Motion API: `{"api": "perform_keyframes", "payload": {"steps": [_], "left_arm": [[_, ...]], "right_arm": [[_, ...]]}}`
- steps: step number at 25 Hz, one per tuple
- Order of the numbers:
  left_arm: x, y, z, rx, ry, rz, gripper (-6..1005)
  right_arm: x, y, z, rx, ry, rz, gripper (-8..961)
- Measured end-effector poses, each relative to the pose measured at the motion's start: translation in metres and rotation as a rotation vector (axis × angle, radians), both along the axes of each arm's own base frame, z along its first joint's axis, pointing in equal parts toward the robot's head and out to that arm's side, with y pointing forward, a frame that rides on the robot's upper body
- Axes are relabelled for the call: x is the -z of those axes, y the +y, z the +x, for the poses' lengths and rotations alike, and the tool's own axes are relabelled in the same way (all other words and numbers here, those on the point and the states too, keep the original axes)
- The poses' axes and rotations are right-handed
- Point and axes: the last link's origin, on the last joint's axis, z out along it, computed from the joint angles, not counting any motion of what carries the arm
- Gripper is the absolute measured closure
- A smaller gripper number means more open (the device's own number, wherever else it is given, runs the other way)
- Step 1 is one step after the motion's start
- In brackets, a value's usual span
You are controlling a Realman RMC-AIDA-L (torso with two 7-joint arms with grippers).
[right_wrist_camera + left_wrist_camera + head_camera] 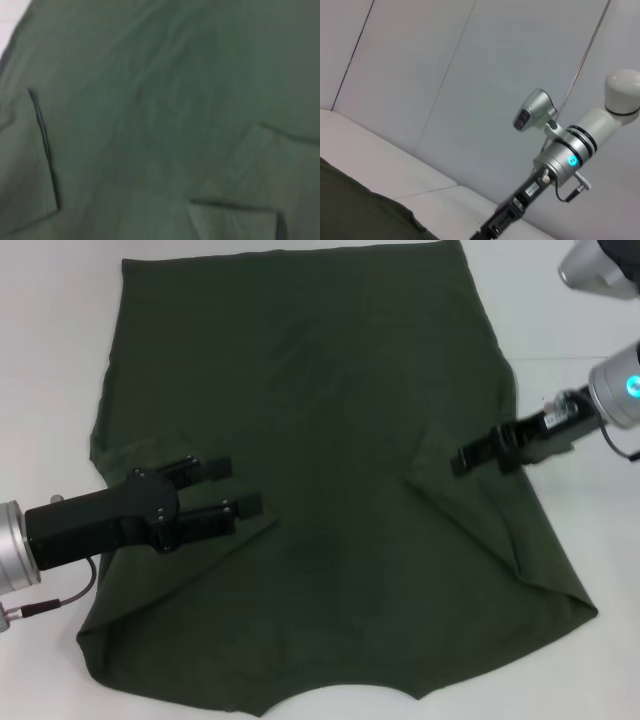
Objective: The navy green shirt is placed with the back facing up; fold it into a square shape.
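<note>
The navy green shirt [320, 420] lies spread on the white table [50, 360], plain side up, with both sleeves folded inward over the body. My left gripper [232, 486] is open and empty, high over the folded left sleeve [170, 530]. My right gripper [460, 458] hovers over the folded right sleeve [470, 510], near its inner tip. The shirt fills the right wrist view [150, 125], with both sleeve folds showing. A corner of the shirt shows in the left wrist view [350, 210].
The shirt's hem [290, 260] lies toward the far table edge, and its collar end [340, 695] lies near me. Bare table shows left and right [590, 540] of the shirt. The left wrist view shows the right arm [565, 160] before a grey wall.
</note>
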Motion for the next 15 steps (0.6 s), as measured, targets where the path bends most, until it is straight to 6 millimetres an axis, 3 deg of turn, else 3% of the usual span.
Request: {"api": "perform_keyframes", "payload": {"steps": [4, 10, 15], "left_arm": [[0.0, -0.001, 0.0, -0.001, -0.001, -0.001, 136], [0.001, -0.001, 0.0, 0.0, -0.001, -0.001, 137], [0.001, -0.001, 0.0, 0.001, -0.002, 0.0, 137]], "right_arm": [[0.008, -0.01, 0.011, 0.027, 0.003, -0.033, 112], [0.017, -0.016, 0.019, 0.03, 0.0, -0.03, 31], [0.024, -0.017, 0.022, 0.027, 0.005, -0.016, 30]]}}
